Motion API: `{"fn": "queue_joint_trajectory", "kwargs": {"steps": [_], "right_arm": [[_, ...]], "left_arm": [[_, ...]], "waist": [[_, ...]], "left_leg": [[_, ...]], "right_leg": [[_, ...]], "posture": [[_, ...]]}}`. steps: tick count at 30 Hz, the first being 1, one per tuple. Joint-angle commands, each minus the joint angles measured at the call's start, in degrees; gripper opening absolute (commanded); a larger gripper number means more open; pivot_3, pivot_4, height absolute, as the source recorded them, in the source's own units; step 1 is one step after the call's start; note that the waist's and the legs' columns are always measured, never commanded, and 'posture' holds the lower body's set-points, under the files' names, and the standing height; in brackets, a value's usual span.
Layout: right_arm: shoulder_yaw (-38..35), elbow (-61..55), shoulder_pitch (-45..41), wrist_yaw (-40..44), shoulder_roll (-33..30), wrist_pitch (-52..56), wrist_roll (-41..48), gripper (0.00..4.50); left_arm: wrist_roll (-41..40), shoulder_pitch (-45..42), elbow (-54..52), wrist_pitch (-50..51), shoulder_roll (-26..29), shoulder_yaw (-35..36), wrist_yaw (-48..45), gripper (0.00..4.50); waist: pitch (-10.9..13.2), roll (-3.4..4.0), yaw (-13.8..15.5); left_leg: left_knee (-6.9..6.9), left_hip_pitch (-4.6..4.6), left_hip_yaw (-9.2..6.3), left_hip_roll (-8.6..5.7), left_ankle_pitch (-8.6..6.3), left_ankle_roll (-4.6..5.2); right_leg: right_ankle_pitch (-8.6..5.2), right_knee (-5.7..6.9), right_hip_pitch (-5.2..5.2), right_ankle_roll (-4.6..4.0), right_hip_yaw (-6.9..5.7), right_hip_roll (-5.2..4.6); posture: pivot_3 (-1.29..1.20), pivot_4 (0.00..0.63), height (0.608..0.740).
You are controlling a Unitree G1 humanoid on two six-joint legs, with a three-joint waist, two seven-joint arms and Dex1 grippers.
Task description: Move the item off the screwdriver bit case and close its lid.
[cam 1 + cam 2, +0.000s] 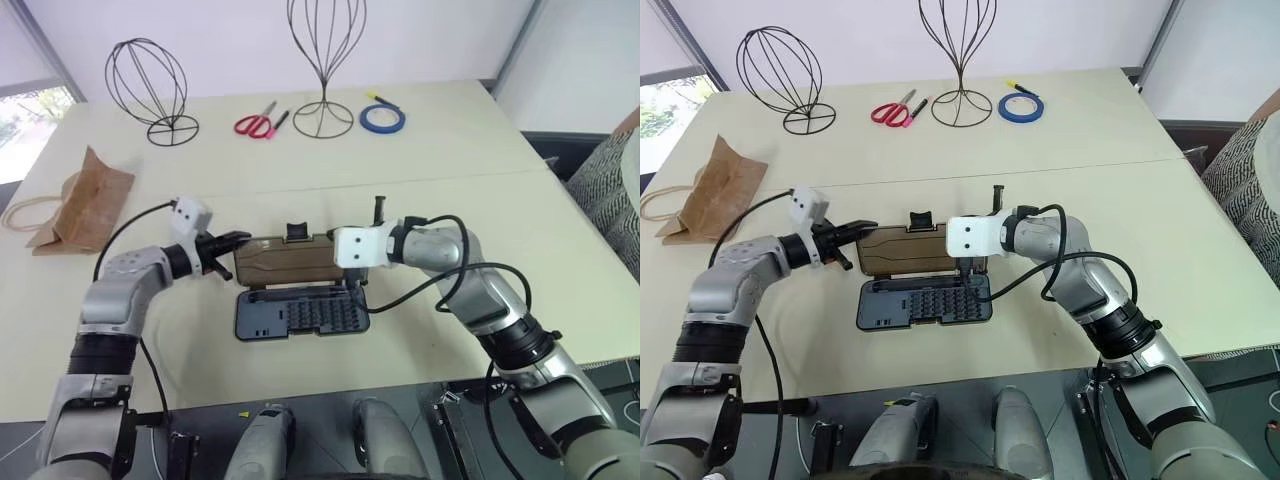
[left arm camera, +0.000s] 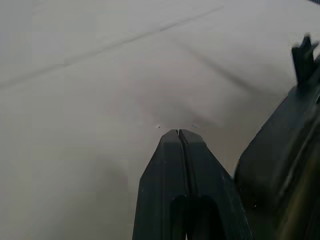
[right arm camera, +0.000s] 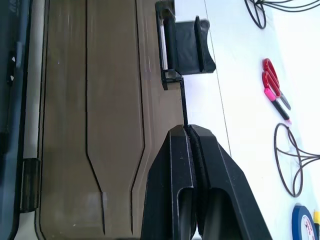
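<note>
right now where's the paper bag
In the left eye view the brown paper bag lies on the table's far left, off the screwdriver bit case, below the round wire stand.

Bystander objects on the pale table [image 1: 450, 170]

Two black wire head-form stands occupy the far side: a rounded, cage-like one [image 1: 150, 90] toward the left, and a taller, narrower one [image 1: 324, 60] near the middle, each upright on a circular wire base. Red-handled scissors [image 1: 256, 123] lie flat between the two bases, with a pink-and-black marker [image 1: 277, 124] just beside them. A roll of blue tape [image 1: 382, 118] lies flat to the right of the taller stand, with a small yellow-tipped item [image 1: 374, 97] at its far edge, touching or just beside it. A seam line crosses the tabletop from side to side. A patterned black-and-white fabric [image 1: 605, 190] shows at the right edge, beyond the table.
</note>
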Motion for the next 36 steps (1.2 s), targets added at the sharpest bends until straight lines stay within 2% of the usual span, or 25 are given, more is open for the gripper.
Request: {"fn": "queue_joint_trajectory", "kwargs": {"steps": [1,11,14,19,21,25,29,33,36], "right_arm": [[-1.0,-1.5,-2.0,-0.7,0.6,-0.6,0.0,0.03],[-1.2,-1.4,-2.3,-0.8,0.7,-0.5,0.2,0.03],[-1.4,-1.3,-2.3,-0.9,0.8,-0.3,0.3,0.80],[-1.3,-1.1,-2.5,-0.8,0.7,-0.1,0.2,3.17],[-1.3,-1.2,-2.6,-0.7,0.6,0.0,0.2,4.30],[-1.9,-1.1,-3.3,-0.1,0.5,1.5,0.8,4.41],[-6.7,-0.5,-6.8,3.8,0.9,11.1,7.0,4.41],[-13.3,-4.2,-11.4,12.5,-0.9,26.3,19.0,4.41],[-18.3,-6.4,-15.9,13.1,-0.1,35.9,26.5,4.41]], "left_arm": [[1.4,-0.4,1.0,-1.8,0.2,-0.1,0.0,0.00],[3.5,-0.1,3.1,-4.1,-0.2,-0.6,-0.8,0.00],[3.7,-0.1,3.4,-4.4,-0.3,-0.6,-0.9,0.00],[4.0,0.0,3.3,-4.6,-0.9,-0.6,-0.9,0.00],[4.0,0.0,3.0,-4.7,-1.2,-0.6,-0.9,0.00],[3.9,0.1,2.5,-4.8,-1.7,-0.6,-1.0,0.00],[3.6,0.8,0.9,-4.6,-1.5,-0.8,-1.6,0.00],[3.2,2.8,-2.3,-3.6,0.3,-1.0,-3.8,0.00],[2.4,4.0,-4.3,-2.4,1.6,-0.6,-4.8,0.00]], "waist": [[0.0,0.00,0.0],[0.0,0.00,0.0],[0.0,0.00,-0.1],[0.0,0.00,0.0],[0.0,0.00,0.0],[0.0,0.00,0.0],[0.0,0.00,-0.1],[0.0,0.00,0.0],[0.0,0.05,-0.1]], "left_leg": [[0.01,0.00,0.00,0.00,0.00,0.00],[0.01,0.00,0.00,0.00,0.00,0.00],[0.01,0.00,0.00,0.00,0.00,0.00],[0.01,0.00,0.00,0.00,0.00,0.00],[0.01,0.00,0.00,0.00,0.00,0.00],[0.01,0.00,0.01,0.00,0.00,0.00],[0.02,0.00,0.00,0.00,0.00,0.00],[0.01,-0.01,-0.02,0.03,0.00,0.01],[-0.02,-0.01,-0.04,0.03,-0.01,0.01]], "right_leg": [[0.00,0.01,0.00,0.00,0.00,0.00],[0.00,0.01,-0.01,-0.01,0.00,0.01],[0.00,0.01,-0.01,-0.01,0.00,0.01],[0.00,0.01,-0.01,-0.01,0.00,0.01],[0.01,0.01,-0.01,-0.01,0.00,0.01],[0.01,0.01,-0.01,-0.01,0.00,0.00],[0.01,0.02,-0.01,-0.01,0.00,0.00],[0.01,0.01,-0.01,-0.01,0.00,-0.01],[0.01,0.01,-0.01,-0.01,0.00,-0.04]], "posture": [[0.00,0.150,0.740],[0.00,0.150,0.740],[0.00,0.150,0.740],[0.00,0.150,0.740],[0.00,0.150,0.740],[0.00,0.150,0.740],[0.00,0.150,0.740],[0.00,0.150,0.740],[0.00,0.150,0.740]]}}
